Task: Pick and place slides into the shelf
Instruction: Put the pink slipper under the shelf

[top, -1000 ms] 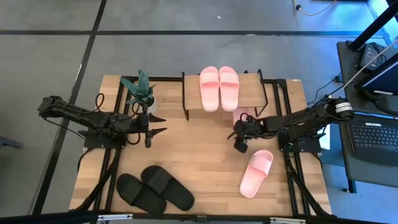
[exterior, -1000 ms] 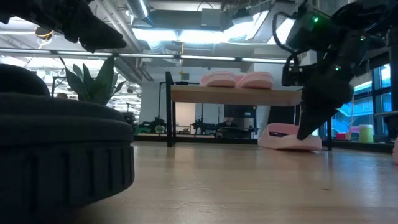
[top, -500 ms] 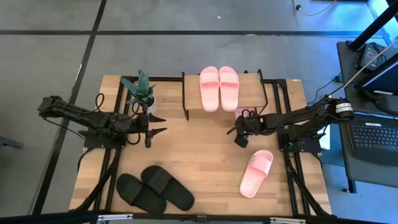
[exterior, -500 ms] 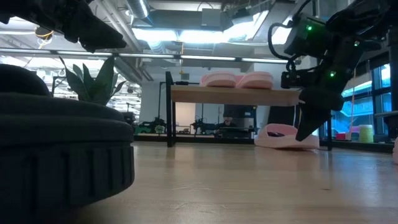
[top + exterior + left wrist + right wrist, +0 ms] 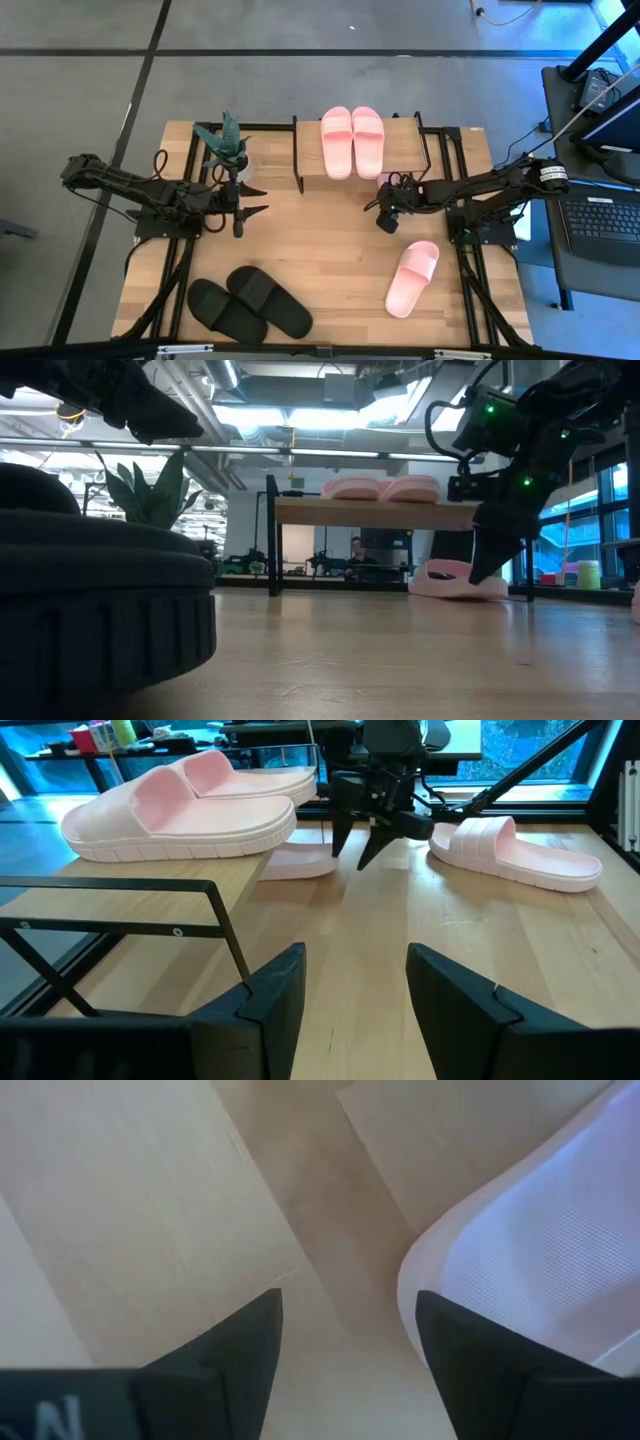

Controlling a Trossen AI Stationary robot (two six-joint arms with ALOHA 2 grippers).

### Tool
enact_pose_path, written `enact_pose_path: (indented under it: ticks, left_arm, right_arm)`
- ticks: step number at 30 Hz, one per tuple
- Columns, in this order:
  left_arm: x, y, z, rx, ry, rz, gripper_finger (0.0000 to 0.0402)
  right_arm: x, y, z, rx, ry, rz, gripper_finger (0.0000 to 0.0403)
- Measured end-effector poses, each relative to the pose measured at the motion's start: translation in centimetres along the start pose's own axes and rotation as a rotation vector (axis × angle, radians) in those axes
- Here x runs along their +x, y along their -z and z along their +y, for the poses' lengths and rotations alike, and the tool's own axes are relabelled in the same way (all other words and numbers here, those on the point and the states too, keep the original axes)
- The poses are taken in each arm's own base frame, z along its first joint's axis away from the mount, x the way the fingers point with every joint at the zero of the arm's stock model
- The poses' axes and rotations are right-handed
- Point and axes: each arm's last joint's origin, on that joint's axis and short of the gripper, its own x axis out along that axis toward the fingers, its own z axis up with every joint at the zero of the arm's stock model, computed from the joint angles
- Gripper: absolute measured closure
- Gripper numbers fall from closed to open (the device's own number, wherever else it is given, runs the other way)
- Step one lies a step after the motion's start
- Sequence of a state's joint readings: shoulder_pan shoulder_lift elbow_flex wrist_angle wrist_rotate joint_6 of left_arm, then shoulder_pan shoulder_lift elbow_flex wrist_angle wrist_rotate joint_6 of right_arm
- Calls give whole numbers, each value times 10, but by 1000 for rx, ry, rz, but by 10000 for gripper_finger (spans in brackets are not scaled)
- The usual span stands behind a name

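Observation:
The shelf (image 5: 400, 150) stands at the table's far edge with a pale pink pair (image 5: 352, 140) on its top board. A third pink slide (image 5: 455, 578) lies on the table under the shelf's right part. The fourth pink slide (image 5: 412, 278) lies on the table near the right edge, and the black pair (image 5: 250, 302) near the front left. My right gripper (image 5: 385, 218) is open and points down, just in front of the slide under the shelf (image 5: 540, 1250). My left gripper (image 5: 255, 200) waits open at the left, level above the table. My right gripper stands with open fingers (image 5: 485, 560) at the near end of the pink slide under the shelf (image 5: 430, 1280); I cannot tell whether a finger touches it.
A potted plant (image 5: 225, 145) stands left of the shelf, close to my left gripper. The shelf's black frame legs (image 5: 297, 165) flank the lower tier. Bare tabletop (image 5: 320, 240) lies between the arms. A laptop (image 5: 600, 225) sits beyond the table's right edge.
My right gripper has moved toward the far edge, closer to the shelf and the slide under it, keeping its height. Its fingers have stayed open and pointing down. My left arm has kept still.

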State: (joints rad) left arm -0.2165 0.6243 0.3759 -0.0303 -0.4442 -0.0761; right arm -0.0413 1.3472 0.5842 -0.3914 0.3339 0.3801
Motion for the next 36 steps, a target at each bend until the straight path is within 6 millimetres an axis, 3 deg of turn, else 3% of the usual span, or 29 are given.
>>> enact_pose_path:
  ticks: [10, 18, 27, 36]
  left_arm:
    - [0, 0, 0, -3, 0, 0, 235]
    - [0, 0, 0, -26, 0, 1, 235]
    - [0, 1, 0, -23, -1, 6, 235]
    - [0, 1, 0, -1, -1, 6, 235]
  right_arm:
    - [-1, 0, 0, -14, 62, -27, 170]
    - [-19, -5, 28, -61, -28, -84, 170]
    - [-92, -19, 73, -99, -171, 8, 170]
    - [-171, 4, 114, 30, -320, 41, 170]
